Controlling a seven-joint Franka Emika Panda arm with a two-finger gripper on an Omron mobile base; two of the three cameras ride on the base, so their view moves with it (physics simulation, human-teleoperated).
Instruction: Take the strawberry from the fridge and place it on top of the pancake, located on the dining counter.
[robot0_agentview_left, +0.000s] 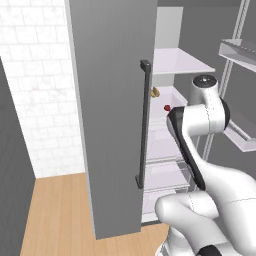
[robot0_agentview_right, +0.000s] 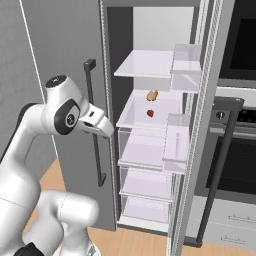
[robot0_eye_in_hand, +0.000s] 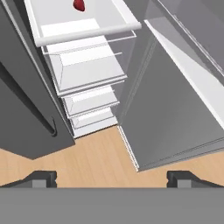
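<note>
Far left is white tiled wall and wood floor, then the fridge (robot0_agentview_right: 150, 125) with its left door (robot0_agentview_left: 107, 115) swung partly across the opening, dark bar handle (robot0_agentview_left: 144, 125) facing out. Arm sits in front of that door, gripper (robot0_eye_in_hand: 111, 178) outside the cabinet, pointing forward and down, fingers (robot0_eye_in_hand: 41, 178) spread wide apart, nothing between them. Next right, inside the fridge: the strawberry (robot0_agentview_right: 150, 113) lies on the middle white shelf (robot0_agentview_right: 135, 117), just below and beside the small yellow-brown food item (robot0_agentview_right: 152, 95), the two close but apart. In the hand view the berry (robot0_eye_in_hand: 79, 5) sits at the very top edge, well off the line between the fingers. Under the shelf are clear drawers (robot0_agentview_right: 145, 150), then the right door (robot0_agentview_right: 200, 125) open with clear bins (robot0_agentview_right: 177, 142). Oven front (robot0_agentview_right: 235, 130) at far right. Pancake and dining bench are elsewhere, so this is early, reach phase. Risks as I judge them: forearm or hand clipping the left door edge or handle on the way in, since the gap is narrow; wide fingers hitting the shelf lip or the shelf above; berry is tiny and round, likely to roll or squirt out if the close is off-centre; could also nudge or grab the yellow-brown item instead.
</note>
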